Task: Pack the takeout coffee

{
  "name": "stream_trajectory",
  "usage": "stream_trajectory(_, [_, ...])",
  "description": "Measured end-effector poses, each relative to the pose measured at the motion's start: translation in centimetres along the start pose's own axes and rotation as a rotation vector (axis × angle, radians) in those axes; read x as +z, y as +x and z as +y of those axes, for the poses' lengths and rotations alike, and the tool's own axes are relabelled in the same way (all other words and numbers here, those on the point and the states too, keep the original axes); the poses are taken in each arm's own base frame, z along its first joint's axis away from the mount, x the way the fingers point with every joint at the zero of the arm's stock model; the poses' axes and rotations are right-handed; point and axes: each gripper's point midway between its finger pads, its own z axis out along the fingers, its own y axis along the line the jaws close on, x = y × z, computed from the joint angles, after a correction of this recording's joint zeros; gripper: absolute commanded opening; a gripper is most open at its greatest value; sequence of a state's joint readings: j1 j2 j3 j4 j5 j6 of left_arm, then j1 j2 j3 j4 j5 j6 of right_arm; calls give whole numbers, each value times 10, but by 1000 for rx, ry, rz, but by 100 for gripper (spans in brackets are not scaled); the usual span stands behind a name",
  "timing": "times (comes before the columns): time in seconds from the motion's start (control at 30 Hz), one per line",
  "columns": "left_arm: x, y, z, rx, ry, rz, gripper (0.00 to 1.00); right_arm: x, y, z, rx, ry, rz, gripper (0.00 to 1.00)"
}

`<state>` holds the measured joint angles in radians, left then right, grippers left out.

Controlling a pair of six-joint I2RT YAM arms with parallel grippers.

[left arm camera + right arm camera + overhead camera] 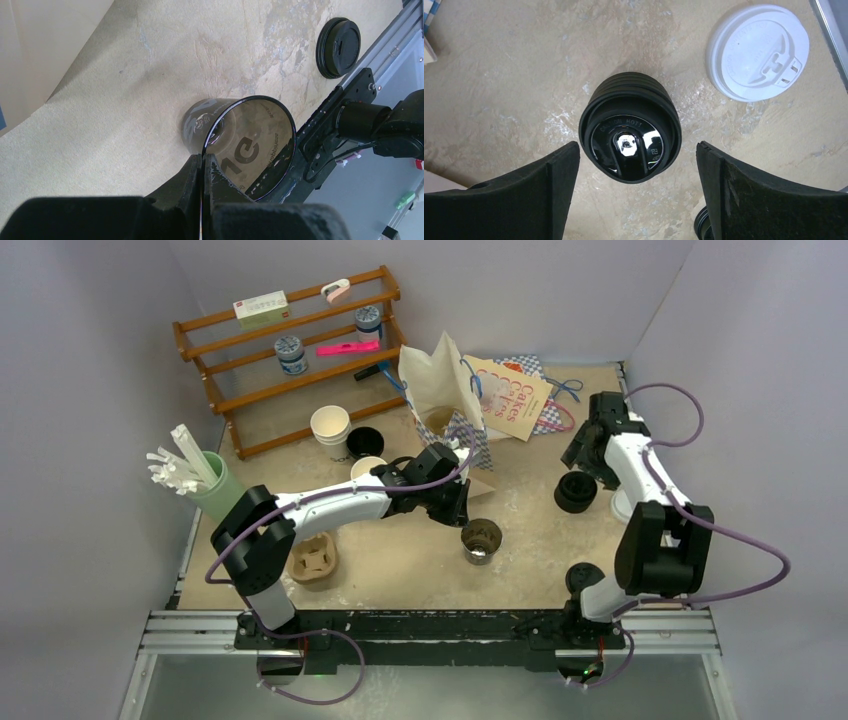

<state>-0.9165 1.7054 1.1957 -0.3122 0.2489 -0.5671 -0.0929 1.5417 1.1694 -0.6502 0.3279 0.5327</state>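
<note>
We see the left pincer (202, 159) pinching the rim of the see-through cup (240, 135) on the counter (400, 550); the right pincer (636, 145) spreads wide above the stacked black lids (629, 135). Lidding and bagging are left, we reckon.

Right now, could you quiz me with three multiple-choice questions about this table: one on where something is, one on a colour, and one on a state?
1. What sits directly below the right gripper?
A. a banana
B. a stack of black lids
C. a spoon

2. What colour is the far-left cup holding white sticks?
A. green
B. red
C. blue

3. How is the see-through cup in the middle of the table?
A. closed with a lid
B. upright with its top uncovered
C. crushed flat

Answers:
1. B: the right wrist view looks straight down on the stack.
2. A: its wall shows pale green from above.
3. B: its inside is visible from above.
</note>
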Motion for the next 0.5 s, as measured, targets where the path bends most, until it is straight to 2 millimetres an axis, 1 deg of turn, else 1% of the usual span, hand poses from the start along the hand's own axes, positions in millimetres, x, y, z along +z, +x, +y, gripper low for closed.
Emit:
stream_trajectory(0.2, [0,0,0,0,0,0,0,2,1,12,-66,19,-7,89])
stream_trajectory(0.33, [0,0,0,0,0,0,0,8,7,15,-101,40,6,87])
stream_trajectory(0.5, [0,0,0,1,-1,0,0,12,9,13,-109,59,10,85])
